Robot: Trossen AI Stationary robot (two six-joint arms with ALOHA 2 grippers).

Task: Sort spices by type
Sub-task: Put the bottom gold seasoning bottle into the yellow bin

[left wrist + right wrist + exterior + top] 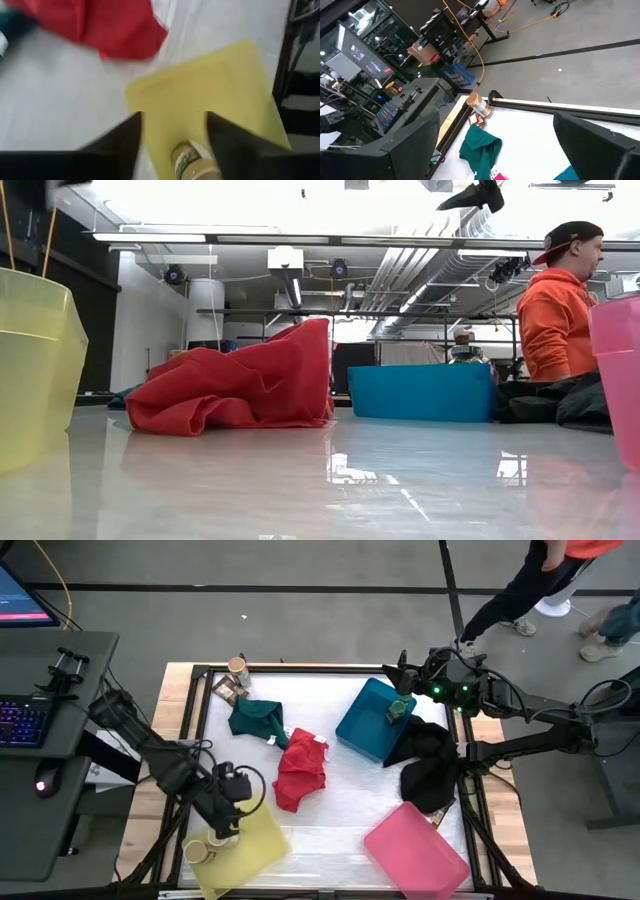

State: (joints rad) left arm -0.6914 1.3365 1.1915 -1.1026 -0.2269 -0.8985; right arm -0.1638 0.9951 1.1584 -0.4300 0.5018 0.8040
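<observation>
In the high view my left gripper hangs open over the yellow tray. Two tan-lidded jars sit in that tray. In the left wrist view one of them lies on the tray floor, below and between my open fingers. My right gripper is open above the far edge of the blue tray, and a green-lidded jar stands inside it. Another tan-lidded jar and a brown packet rest at the table's far left corner.
A green cloth, a red cloth and a black cloth lie crumpled across the middle of the table. A pink tray sits at the near right. People stand beyond the far right corner. A keyboard desk stands left of the table.
</observation>
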